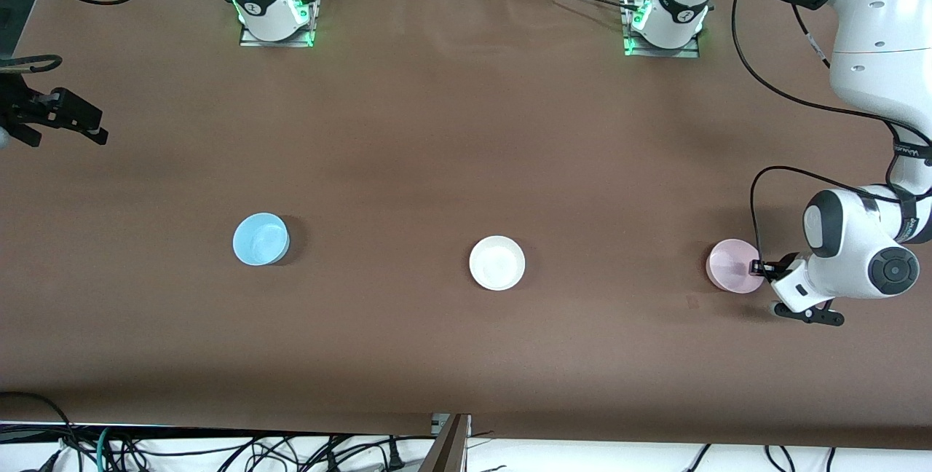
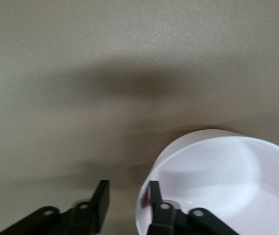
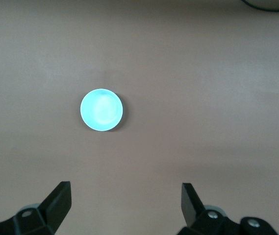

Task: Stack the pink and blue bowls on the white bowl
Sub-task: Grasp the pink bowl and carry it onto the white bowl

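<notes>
Bench (image 1: pixel 437 130) carried three bowls in a row: blue bowl (image 1: pixel 261 239) toward right arm's end, white bowl (image 1: pixel 497 262) mid, pink bowl (image 1: pixel 734 265) toward left arm's end. Left tool (image 1: pixel 757 266) straddled pink rim, one finger in, one out, jaws not yet pinched onto wall. Right tool (image 1: pixel 54 116) waited, spread wide, off near bench edge. Risk, our judgement: thin rim grip w/ glossy wall, so bowl may tilt or slip on lift; a skewed drop wouldn't nest in white.

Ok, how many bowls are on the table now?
3: blue bowl toward the right arm's end, white bowl in the middle, pink bowl toward the left arm's end. None stacked.
</notes>
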### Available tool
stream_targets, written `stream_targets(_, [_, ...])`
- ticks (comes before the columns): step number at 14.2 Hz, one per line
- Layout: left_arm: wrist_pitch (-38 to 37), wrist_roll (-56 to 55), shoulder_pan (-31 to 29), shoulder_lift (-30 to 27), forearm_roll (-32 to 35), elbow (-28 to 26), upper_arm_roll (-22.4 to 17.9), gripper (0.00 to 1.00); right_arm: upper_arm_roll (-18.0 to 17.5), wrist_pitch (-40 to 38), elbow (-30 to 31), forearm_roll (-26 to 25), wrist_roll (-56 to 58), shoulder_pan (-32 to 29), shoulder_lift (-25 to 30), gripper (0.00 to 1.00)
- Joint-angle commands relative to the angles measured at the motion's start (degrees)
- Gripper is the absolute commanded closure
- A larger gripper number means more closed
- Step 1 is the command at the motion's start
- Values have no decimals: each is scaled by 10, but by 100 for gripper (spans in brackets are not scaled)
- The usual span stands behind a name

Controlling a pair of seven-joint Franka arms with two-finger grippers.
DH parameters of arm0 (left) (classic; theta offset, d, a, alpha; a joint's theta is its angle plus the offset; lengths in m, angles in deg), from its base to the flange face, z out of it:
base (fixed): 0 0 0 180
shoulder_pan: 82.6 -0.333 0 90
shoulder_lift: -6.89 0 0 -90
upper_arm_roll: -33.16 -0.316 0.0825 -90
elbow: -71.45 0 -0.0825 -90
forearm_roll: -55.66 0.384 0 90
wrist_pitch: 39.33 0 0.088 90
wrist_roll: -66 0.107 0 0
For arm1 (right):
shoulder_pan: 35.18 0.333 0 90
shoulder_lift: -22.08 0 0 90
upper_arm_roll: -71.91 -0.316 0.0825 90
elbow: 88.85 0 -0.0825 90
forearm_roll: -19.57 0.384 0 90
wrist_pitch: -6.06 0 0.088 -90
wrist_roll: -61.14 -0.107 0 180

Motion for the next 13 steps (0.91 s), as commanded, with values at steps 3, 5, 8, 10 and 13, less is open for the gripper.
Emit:
stream_targets(3, [2, 13, -2, -10, -2, -3, 4, 100, -1, -2, -6, -4, -3, 1, 0, 1])
stream_targets(5, [-9, 12, 2, -20, -2, -2, 8, 100, -1, -2, -6, -2, -2, 0, -1, 1])
stream_targets(8, [-79, 8, 4, -56, -1, 8, 69, 100, 0, 2, -6, -7, -6, 0, 0, 1])
stream_targets(10, [-102, -2, 5, -66, -2, 23, 115, 100, 3, 1, -6, -2, -1, -4, 0, 1])
stream_targets(13, [-144, -76, 13, -64, -46, 60, 174, 100, -2, 14, -6, -26, -8, 1, -6, 1])
